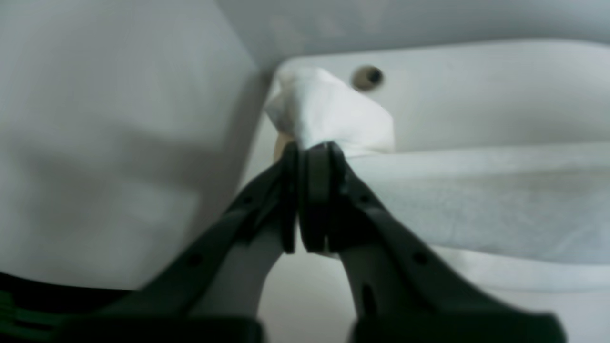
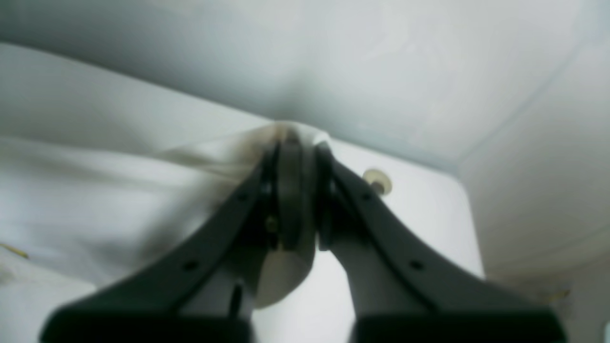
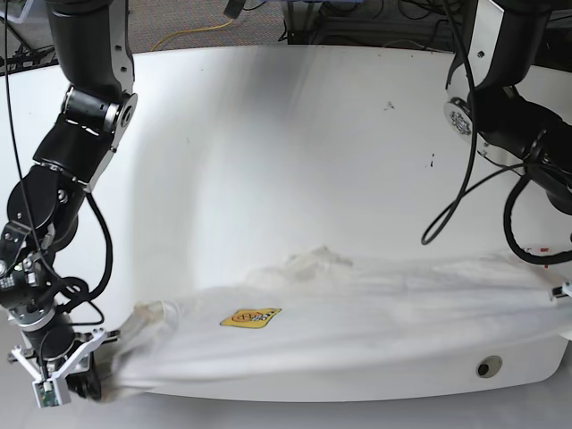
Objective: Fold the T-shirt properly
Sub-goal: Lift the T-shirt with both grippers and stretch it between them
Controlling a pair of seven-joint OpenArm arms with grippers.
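Observation:
The off-white T-shirt (image 3: 357, 313) is held in the air, stretched sideways between my grippers, its yellow-orange graphic (image 3: 250, 317) facing up. My right gripper (image 3: 85, 375) is above the table's front left, shut on the shirt's left end; in the right wrist view (image 2: 293, 143) the cloth (image 2: 119, 200) is pinched between its fingers. My left gripper (image 1: 310, 150) is shut on a bunched corner of white cloth (image 1: 329, 109); in the base view it is almost wholly past the right edge, where the shirt's right end (image 3: 545, 286) runs to.
The white table (image 3: 286, 161) has a round hole (image 3: 488, 366) near its front right corner, also seen in the left wrist view (image 1: 367, 77); the right wrist view (image 2: 376, 181) shows another, near the front left corner. Black cables (image 3: 465, 179) hang from the arm at right. The shirt is held well above the table.

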